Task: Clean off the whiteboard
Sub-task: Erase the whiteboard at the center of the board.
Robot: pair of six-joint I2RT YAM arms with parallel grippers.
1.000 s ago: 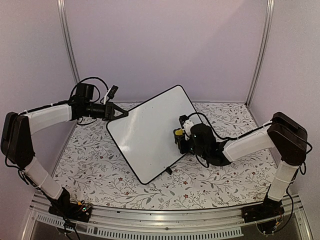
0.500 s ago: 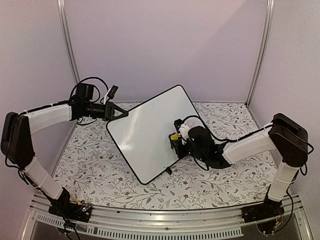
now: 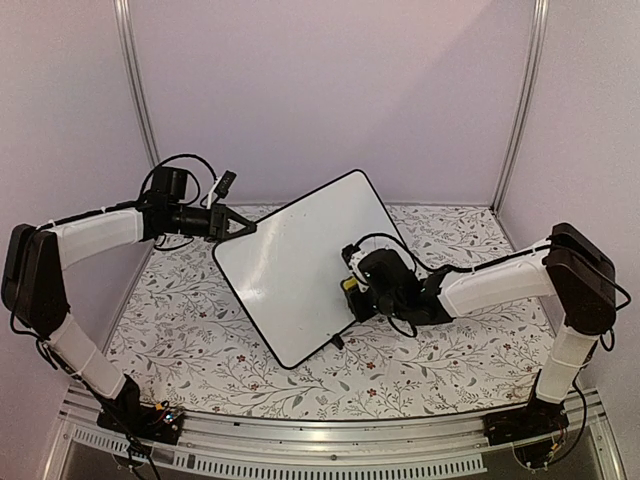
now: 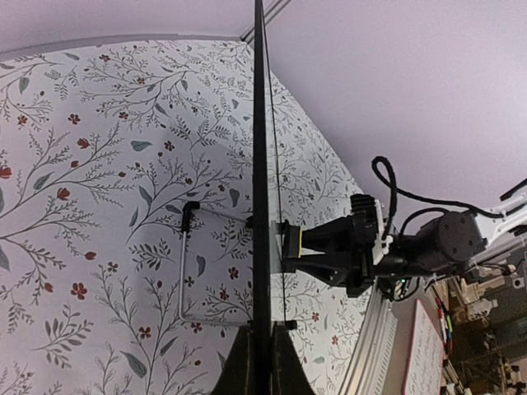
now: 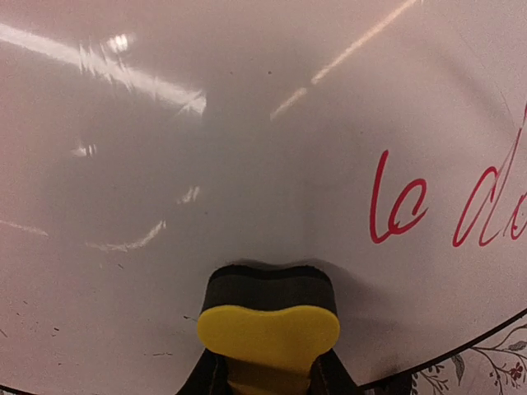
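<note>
The whiteboard [image 3: 300, 265] is standing tilted near the middle of the bench [image 3: 190, 340], closer to the far edge than the near one. It is turned so that its rounded corners point toward the far edge, the near edge and the two sides. One small black foot [image 3: 338, 342] is showing below its lower right edge.

The left hand [image 3: 243, 228] is gripping the board's left corner, its fingers closed over the thin black frame. In the left wrist view the board is appearing edge-on as a dark line, and a wire stand [image 4: 184, 265] is resting on the bench behind it.

The right hand [image 3: 352, 286] is closed on a yellow-backed eraser [image 5: 268, 329] and is pressing its dark pad flat against the board's face, close to the lower right edge. Red handwriting [image 5: 399, 206] is lying just beside the eraser, toward the frame. The rest of the face in the right wrist view is showing only glare and faint smudges.

Open bench is lying at the near left and near right corners, and a narrower strip is running along the far edge. The bench covering is printed with a leaf and flower pattern. Pale lilac walls are enclosing the far and side edges, with metal posts [image 3: 135, 90] rising at the far corners.
</note>
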